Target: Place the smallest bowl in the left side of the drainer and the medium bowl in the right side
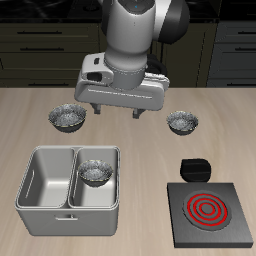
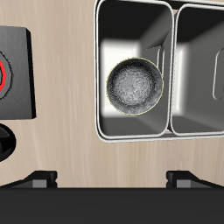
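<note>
The light-grey drainer (image 1: 40, 180) stands near the table's front edge. A small shiny bowl (image 1: 95, 172) sits upright in its compartment nearer the stove; the other compartment is bare. The wrist view shows the same bowl (image 2: 135, 86) inside the drainer (image 2: 175, 70). Two more speckled bowls stand farther back on the table. The wider one (image 1: 68, 118) is behind the drainer, and the narrower one, the medium bowl (image 1: 182, 122), is behind the stove. My gripper (image 1: 115, 111) hangs open and empty above the table between these two bowls, behind the drainer. Its fingertips (image 2: 39, 179) are spread wide.
A black stove (image 1: 210, 215) with red rings sits beside the drainer at the front edge, with a small black object (image 1: 193, 168) just behind it. The stove (image 2: 13, 74) also shows in the wrist view. Dark cabinets stand behind the table.
</note>
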### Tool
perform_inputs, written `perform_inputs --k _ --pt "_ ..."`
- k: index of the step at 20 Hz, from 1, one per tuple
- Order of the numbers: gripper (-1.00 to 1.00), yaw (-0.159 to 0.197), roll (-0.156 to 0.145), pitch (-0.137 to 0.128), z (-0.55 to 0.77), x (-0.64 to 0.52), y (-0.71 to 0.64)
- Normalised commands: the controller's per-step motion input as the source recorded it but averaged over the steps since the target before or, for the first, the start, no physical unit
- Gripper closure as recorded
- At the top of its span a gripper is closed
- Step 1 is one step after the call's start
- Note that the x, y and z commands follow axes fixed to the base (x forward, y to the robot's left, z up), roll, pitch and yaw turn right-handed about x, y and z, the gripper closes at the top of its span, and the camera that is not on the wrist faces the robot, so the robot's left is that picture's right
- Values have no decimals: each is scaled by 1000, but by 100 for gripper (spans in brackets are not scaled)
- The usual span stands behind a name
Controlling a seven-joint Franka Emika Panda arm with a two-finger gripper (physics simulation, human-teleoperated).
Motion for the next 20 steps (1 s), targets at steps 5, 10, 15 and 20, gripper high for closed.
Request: perform_inputs --k 5,10,15,20 --pt "-100 83 29 -150 236 -567 319" --pt "-100 -56 -26 -66 174 -291 -57" --pt "-100 -11 10 -54 40 -250 1" --pt "-100 -43 18 -30 -21 -366 49"
